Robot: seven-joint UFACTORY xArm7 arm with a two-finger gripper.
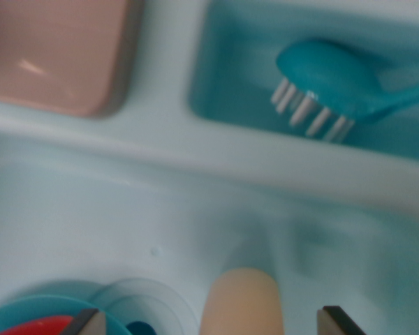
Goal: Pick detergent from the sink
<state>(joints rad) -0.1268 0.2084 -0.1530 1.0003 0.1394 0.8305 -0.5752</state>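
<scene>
I see my gripper [213,322] open low in the sink [91,216], its two fingertips at the bottom edge of the wrist view. Between them stands a pale peach rounded top, which I take for the detergent [242,301]; its long axis seems to run up toward the camera. It sits right of centre, nearer the right fingertip. A brush [328,87] lies well apart in the tray above.

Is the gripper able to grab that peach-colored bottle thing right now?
Probably yes. The peach bottle top sits between the open gripper fingertips, down in the sink, with nothing blocking it.
</scene>
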